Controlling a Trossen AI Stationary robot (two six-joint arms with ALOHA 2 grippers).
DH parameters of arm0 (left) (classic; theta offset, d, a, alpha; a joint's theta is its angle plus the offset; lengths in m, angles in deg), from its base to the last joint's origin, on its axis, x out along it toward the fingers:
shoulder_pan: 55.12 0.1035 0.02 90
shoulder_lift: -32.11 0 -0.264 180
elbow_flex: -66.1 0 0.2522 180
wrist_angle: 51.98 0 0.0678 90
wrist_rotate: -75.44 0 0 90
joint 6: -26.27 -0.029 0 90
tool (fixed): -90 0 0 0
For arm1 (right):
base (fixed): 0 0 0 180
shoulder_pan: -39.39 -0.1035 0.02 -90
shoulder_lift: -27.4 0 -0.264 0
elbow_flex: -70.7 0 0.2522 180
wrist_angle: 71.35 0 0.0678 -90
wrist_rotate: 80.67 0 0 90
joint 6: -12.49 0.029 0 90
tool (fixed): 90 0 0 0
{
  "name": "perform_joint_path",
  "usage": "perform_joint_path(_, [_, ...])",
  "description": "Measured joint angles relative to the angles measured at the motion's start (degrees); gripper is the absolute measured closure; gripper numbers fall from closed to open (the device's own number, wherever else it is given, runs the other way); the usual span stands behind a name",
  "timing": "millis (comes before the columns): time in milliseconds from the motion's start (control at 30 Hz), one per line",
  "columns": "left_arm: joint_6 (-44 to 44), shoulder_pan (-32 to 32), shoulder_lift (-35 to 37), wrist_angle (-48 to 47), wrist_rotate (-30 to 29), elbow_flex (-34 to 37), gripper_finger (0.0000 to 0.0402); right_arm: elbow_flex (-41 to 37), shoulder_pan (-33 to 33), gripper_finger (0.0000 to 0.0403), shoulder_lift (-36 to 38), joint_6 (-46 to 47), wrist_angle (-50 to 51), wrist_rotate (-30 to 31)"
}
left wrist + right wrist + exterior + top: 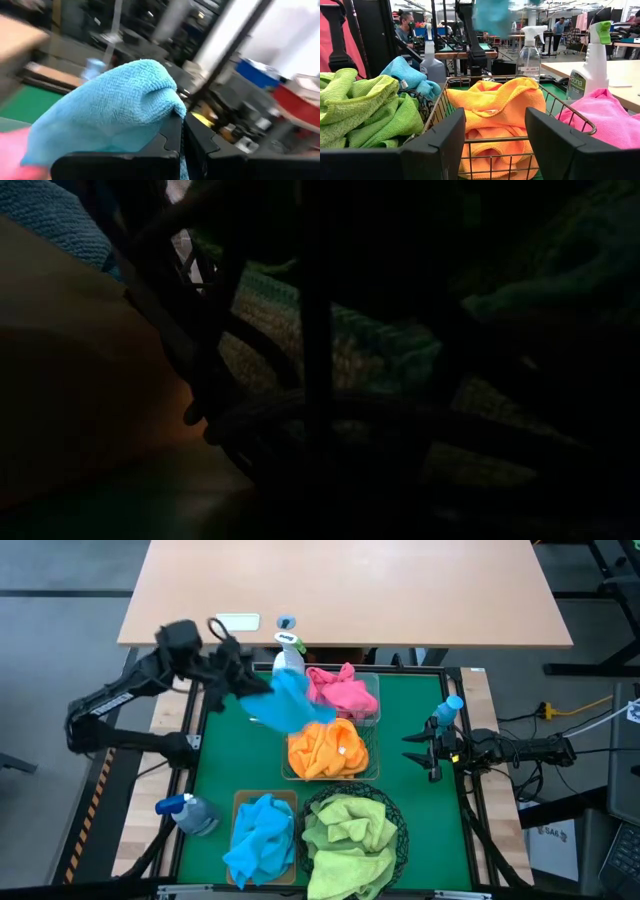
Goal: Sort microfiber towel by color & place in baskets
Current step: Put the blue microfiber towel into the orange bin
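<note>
We are nearly done: pink towel (343,690), orange towel (325,748), green towel (350,835) and blue towels (262,838) lie sorted in the baskets (372,765), only the blue towel (285,700) clamped in our left gripper (243,680) remains above the mat, while our right gripper (418,748) waits half-open and empty at the right edge

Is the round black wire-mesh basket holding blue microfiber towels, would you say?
No, the round black wire-mesh basket holds green microfiber towels; blue ones fill the tan rectangular bin beside it.

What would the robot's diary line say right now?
left gripper: shut on blue towel, lifted | right gripper: open, waiting | baskets: filled
</note>
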Motion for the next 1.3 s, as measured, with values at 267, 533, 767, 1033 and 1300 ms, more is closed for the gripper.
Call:
perform_joint_path(267, [8.66, -15.69, 0.69, -0.3, -8.74, 0.0, 0.0401, 0.0, 0.0, 0.0198, 0.0, 0.0, 0.0, 0.0])
perform_joint_path(533, [17.64, -31.54, 1.61, -0.75, -21.36, 0.0, 0.0401, -0.02, 0.0, 0.0198, 0.0, -0.01, 0.0, 0.01])
perform_joint_path(767, [24.8, -45.39, 1.32, -2.74, -31.67, 0.0, 0.0401, -0.02, 0.0, 0.0198, 0.0, 0.0, -0.02, 0.0])
perform_joint_path(1033, [31.01, -58.87, -0.35, -4.58, -38.83, 0.0, 0.0401, -0.02, 0.0, 0.0198, 0.0, 0.0, -0.02, 0.02])
perform_joint_path(1300, [31.1, -65.07, -4.76, -11.12, -42.18, 0.0, 0.0401, -0.02, 0.0, 0.0198, 0.0, 0.0, -0.02, 0.0])
